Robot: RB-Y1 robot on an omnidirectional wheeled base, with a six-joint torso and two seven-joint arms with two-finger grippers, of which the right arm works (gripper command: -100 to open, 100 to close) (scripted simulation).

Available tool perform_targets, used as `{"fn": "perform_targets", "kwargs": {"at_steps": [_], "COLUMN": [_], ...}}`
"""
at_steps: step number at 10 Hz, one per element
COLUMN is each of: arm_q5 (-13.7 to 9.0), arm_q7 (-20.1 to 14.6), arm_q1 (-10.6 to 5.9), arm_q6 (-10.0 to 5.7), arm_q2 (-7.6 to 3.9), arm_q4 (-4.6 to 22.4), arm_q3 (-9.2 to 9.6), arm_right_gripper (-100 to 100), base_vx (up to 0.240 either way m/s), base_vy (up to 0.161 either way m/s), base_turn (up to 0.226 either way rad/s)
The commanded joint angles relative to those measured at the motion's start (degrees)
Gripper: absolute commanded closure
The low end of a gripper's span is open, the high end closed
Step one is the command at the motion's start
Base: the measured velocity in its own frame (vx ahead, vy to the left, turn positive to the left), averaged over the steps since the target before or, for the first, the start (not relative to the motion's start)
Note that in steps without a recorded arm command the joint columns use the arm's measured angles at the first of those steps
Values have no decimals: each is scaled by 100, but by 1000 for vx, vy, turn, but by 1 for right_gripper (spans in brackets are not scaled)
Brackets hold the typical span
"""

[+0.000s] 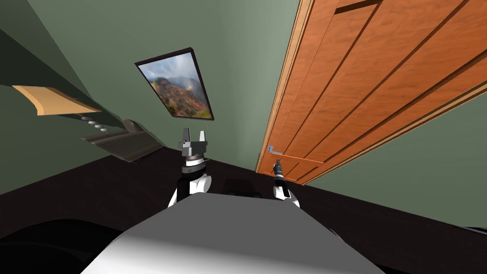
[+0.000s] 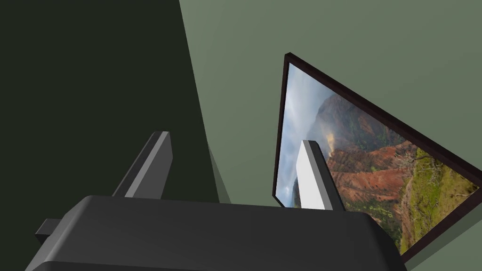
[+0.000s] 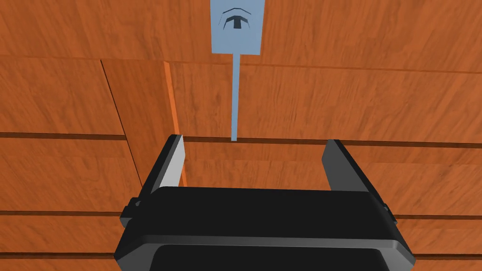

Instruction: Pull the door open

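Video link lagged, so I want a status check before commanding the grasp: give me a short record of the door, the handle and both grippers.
door: orange-brown wood, panelled, looks shut
handle: pale blue lever, not gripped
right gripper: open, facing the door, handle's tip lined up between the fingertips, nothing held
left gripper: open, raised, off to the left of the door, nothing held
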Motion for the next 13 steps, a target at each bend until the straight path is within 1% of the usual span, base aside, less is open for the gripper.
{"fn": "perform_targets", "kwargs": {"at_steps": [1,2,3,4,7,8,9,11,12,13], "arm_q5": [-22,-14,-51,-62,-142,-142,-182,-221,-232,-224], "arm_q7": [-4,-3,-103,-135,-357,-357,-467,-578,-608,-587], "arm_q1": [-69,-36,19,38,172,172,238,304,322,292], "arm_q6": [-34,-14,-80,-100,-241,-241,-311,-381,-400,-371], "arm_q2": [-12,-9,-122,-158,-406,-406,-529,-652,-686,-665], "arm_q4": [158,83,147,164,287,287,347,408,425,431], "arm_q3": [-17,-10,-57,-71,-173,-173,-223,-274,-288,-276], "arm_right_gripper": [-100,-100,-100,-100,-100,-100,-100,-100,-100,-100], "base_vx": [69,28,141,203,193,141,129,183,149,62], "base_vy": [-49,-20,43,30,11,11,-10,-13,-39,-23], "base_turn": [68,11,134,110,134,24,102,125,51,15]}}
